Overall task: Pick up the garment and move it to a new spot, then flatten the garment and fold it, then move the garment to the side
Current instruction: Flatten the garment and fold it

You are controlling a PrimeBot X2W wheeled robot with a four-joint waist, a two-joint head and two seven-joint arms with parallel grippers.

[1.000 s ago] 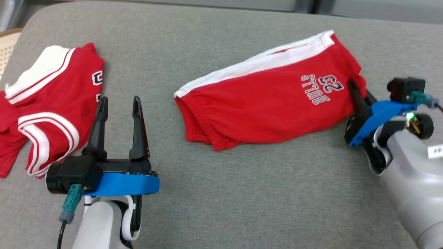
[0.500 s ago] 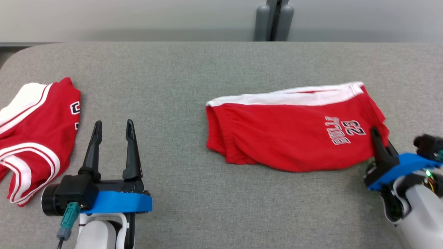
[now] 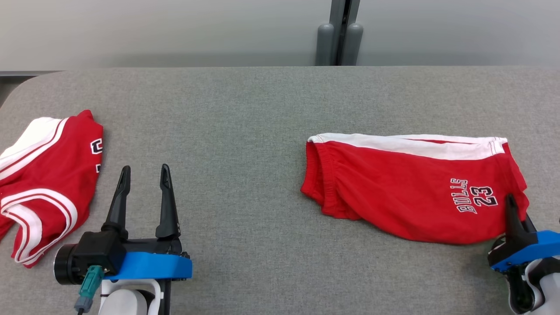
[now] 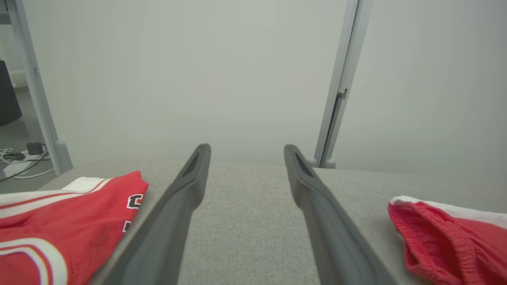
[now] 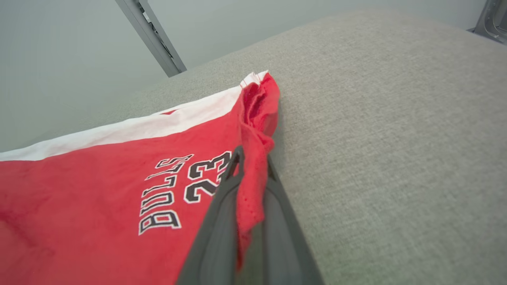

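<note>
The garment [image 3: 415,192] is a pair of red shorts with a white side stripe and "BULLS 23" print, folded and lying flat on the right of the grey fabric surface [image 3: 245,131]. My right gripper [image 3: 510,203] is shut on the garment's right hem at the lower right. In the right wrist view the red hem [image 5: 253,130] is pinched between the fingers of the right gripper [image 5: 253,158]. My left gripper [image 3: 145,168] stands open and holds nothing at the lower left, well away from the garment. The left wrist view shows the left gripper [image 4: 246,149] open, with the garment's waistband [image 4: 447,237] to its right.
A second red and white piece of clothing [image 3: 48,175] lies crumpled at the far left, close to the left gripper; the left wrist view also has it [image 4: 59,221]. A pale wall with grey posts [image 3: 339,41] runs behind the surface's far edge.
The camera has swung, shifting the whole picture. The right gripper has dragged the garment to the right across the surface, away from the left gripper. The left gripper has stayed open and still.
</note>
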